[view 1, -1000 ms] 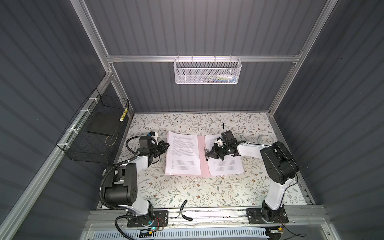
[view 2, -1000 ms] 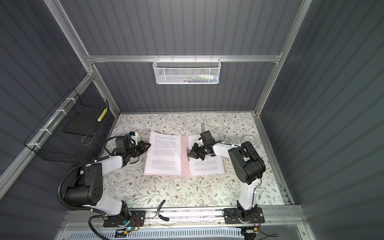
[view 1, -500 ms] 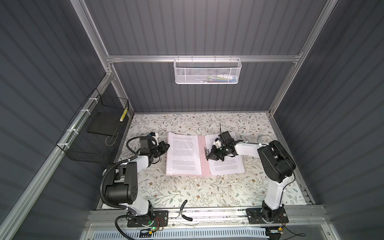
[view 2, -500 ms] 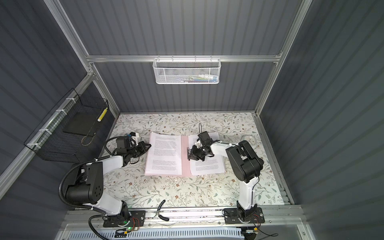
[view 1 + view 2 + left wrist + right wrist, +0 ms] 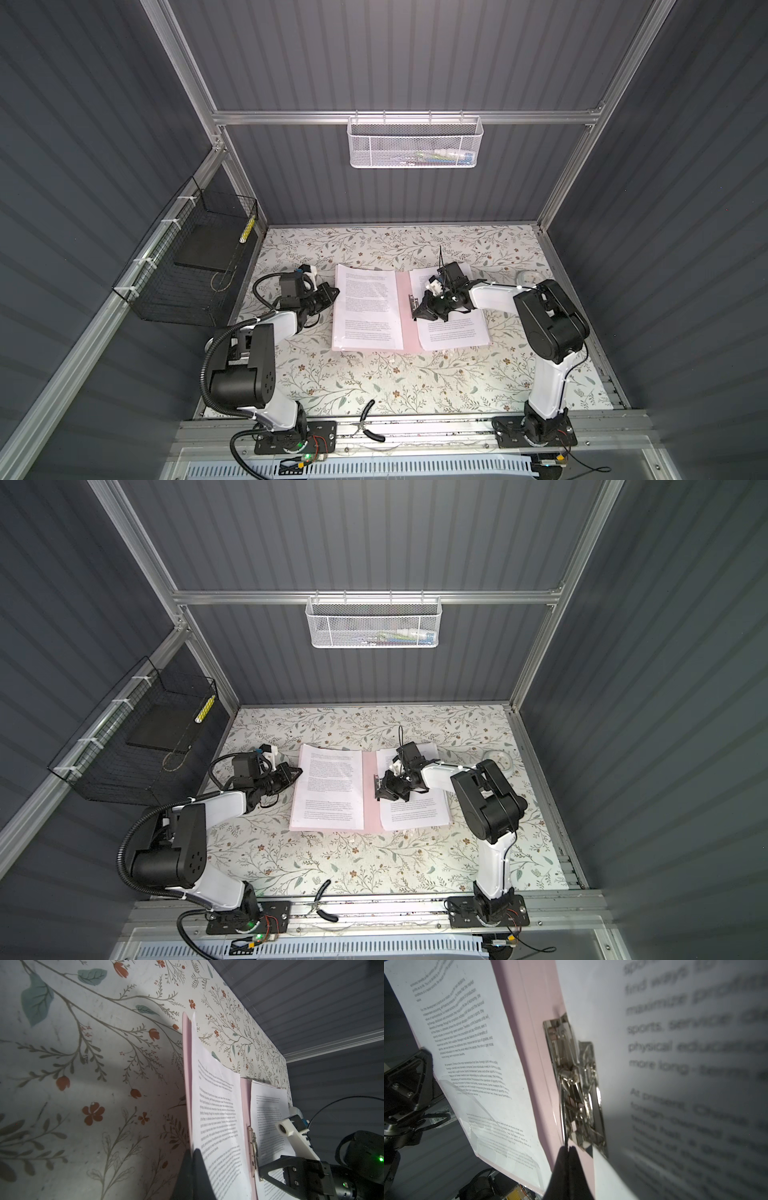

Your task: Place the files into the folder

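The pale pink folder [image 5: 405, 320] [image 5: 370, 800] lies open on the floral table. White printed files rest on both halves: one sheet on the left cover [image 5: 368, 307] [image 5: 216, 1118] and a small stack on the right cover [image 5: 455, 334] [image 5: 675, 1064]. A silver clip [image 5: 412, 301] [image 5: 577, 1084] sits by the spine. My left gripper [image 5: 335, 291] [image 5: 192, 1150] is shut, with its tips against the outer edge of the left sheet. My right gripper [image 5: 417, 314] [image 5: 568, 1147] is shut, and its tips touch the near end of the clip.
A black wire basket [image 5: 187, 274] holding a flat black slab hangs on the left wall. A white mesh basket [image 5: 415, 143] hangs on the back rail. A clear round dish [image 5: 528, 276] lies at the right back, and a black hand tool [image 5: 370, 424] lies on the front rail.
My right gripper has crept a little toward the folder's spine and clip, and its arm has swung slightly. The left arm has stayed still.
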Robot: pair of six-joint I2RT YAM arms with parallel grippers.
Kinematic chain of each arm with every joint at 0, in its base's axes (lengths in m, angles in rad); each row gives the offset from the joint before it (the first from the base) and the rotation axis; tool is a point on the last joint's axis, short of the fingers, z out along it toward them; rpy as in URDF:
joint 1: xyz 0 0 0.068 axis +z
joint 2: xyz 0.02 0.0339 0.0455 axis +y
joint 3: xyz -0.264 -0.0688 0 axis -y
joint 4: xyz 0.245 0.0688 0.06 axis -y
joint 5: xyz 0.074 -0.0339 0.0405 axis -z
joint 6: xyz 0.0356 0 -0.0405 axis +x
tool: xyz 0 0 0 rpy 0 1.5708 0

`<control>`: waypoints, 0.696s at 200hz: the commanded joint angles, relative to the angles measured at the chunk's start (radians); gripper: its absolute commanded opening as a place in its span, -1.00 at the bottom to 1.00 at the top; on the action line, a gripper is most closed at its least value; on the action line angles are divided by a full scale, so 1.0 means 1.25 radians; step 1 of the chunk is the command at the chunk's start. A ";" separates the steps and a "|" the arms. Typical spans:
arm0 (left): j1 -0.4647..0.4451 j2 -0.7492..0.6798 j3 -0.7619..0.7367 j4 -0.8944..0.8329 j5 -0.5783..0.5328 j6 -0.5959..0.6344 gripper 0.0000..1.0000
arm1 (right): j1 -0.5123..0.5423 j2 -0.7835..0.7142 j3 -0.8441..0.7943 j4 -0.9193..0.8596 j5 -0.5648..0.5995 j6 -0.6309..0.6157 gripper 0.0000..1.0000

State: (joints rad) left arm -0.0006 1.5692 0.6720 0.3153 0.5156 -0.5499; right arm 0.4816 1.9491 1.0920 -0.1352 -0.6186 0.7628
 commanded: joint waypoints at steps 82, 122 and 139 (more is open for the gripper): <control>-0.003 0.007 0.008 -0.008 -0.016 0.025 -1.00 | -0.027 0.048 -0.065 -0.118 0.170 -0.043 -1.00; -0.003 0.013 0.009 -0.003 -0.014 0.023 -1.00 | -0.029 0.082 -0.065 -0.126 0.182 -0.053 -1.00; -0.003 0.015 0.010 -0.003 -0.014 0.023 -1.00 | -0.028 0.093 -0.067 -0.127 0.193 -0.057 -1.00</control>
State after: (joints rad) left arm -0.0006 1.5696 0.6720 0.3149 0.5117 -0.5499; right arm 0.4679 1.9514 1.0679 -0.1226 -0.6018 0.7090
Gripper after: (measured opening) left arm 0.048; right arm 0.049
